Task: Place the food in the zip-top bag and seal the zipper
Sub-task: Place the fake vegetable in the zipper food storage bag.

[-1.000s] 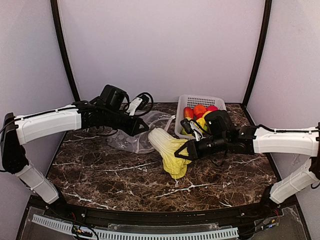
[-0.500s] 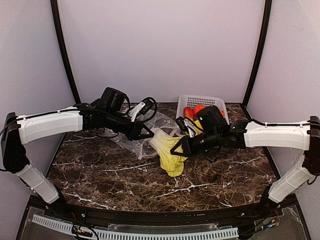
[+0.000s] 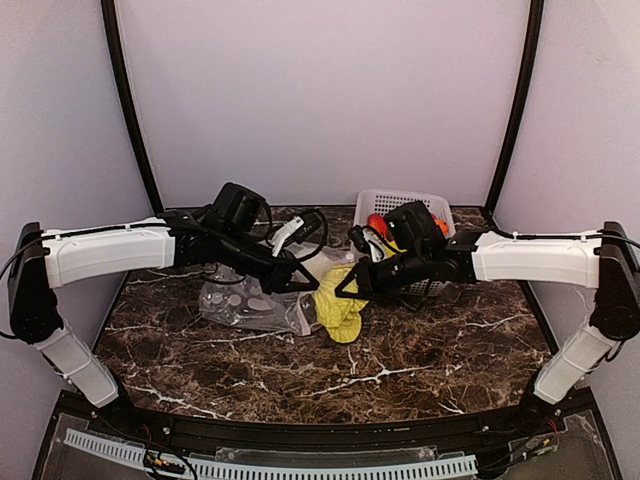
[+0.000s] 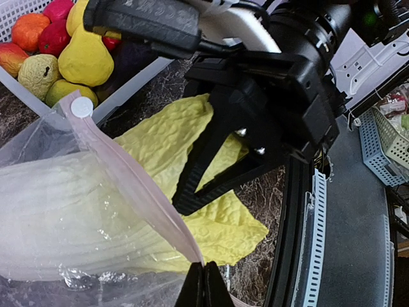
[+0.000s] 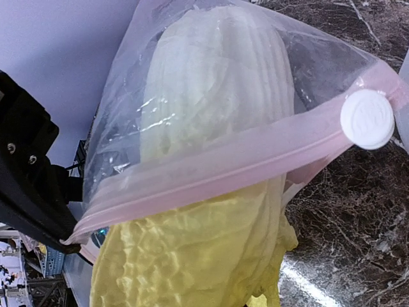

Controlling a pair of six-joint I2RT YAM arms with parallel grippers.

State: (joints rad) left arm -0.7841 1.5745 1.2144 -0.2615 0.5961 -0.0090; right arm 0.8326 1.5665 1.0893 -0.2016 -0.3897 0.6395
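A toy napa cabbage (image 3: 341,312), pale at the stem and yellow at the leaf, lies with its stem end inside the clear zip-top bag (image 3: 245,306) and its leaf end sticking out. My left gripper (image 3: 300,281) is shut on the pinkish zipper strip (image 4: 121,173) at the bag's mouth (image 4: 204,267). My right gripper (image 3: 349,286) is shut on the cabbage's leaf end (image 4: 211,227); its fingers are hidden in the right wrist view, where the zipper (image 5: 223,160) crosses over the cabbage (image 5: 211,96). A white slider (image 5: 367,119) sits on the zipper's end.
The white lattice basket (image 3: 432,203) stands at the back right behind my right arm, holding several toy fruits in yellow, red, orange and green (image 4: 83,57). The bag lies on the brown marble table (image 3: 420,350). The two grippers are close together at the table's middle.
My right gripper has moved left and back with the cabbage, sliding its pale end into the bag. My left gripper has moved right with the bag's mouth edge.
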